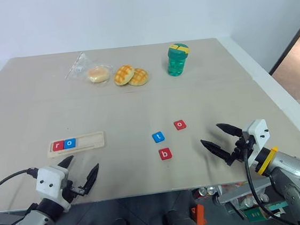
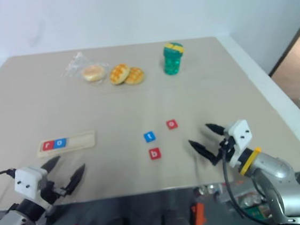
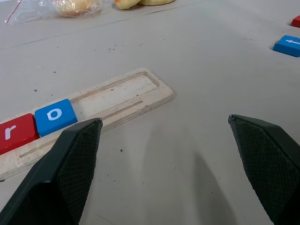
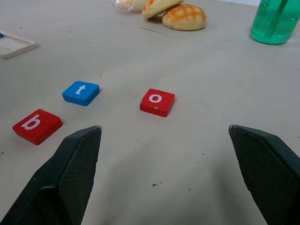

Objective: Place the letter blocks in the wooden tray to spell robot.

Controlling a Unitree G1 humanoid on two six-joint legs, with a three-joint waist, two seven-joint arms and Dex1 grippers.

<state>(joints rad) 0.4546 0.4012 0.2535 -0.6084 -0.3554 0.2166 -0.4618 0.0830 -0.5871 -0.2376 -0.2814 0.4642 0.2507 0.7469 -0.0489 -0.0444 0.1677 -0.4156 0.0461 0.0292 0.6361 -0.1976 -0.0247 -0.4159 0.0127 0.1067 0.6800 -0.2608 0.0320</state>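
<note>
The wooden tray (image 1: 76,144) lies at the lower left of the head view, its long axis running left to right across the picture and tipped up very slightly toward the right. A red r block (image 1: 58,146) and a blue o block (image 1: 70,143) sit side by side, touching, in its left end; the rest of the groove to their right is bare.

Three blocks lie loose on the table (image 1: 138,100) near the lower centre: the blue t block (image 1: 158,137), the red o block (image 1: 179,124) up and to its right, and the red b block (image 1: 165,154) just below the t.

The left gripper (image 1: 82,172) hangs just below the tray, fingers spread wide, holding nothing. The right gripper (image 1: 221,138), at the lower right, is likewise spread and empty, pointing left toward the loose blocks.

Along the top sit a bagged bun (image 1: 96,73), two waffle-patterned breads (image 1: 131,75) and a green bottle (image 1: 177,59).
</note>
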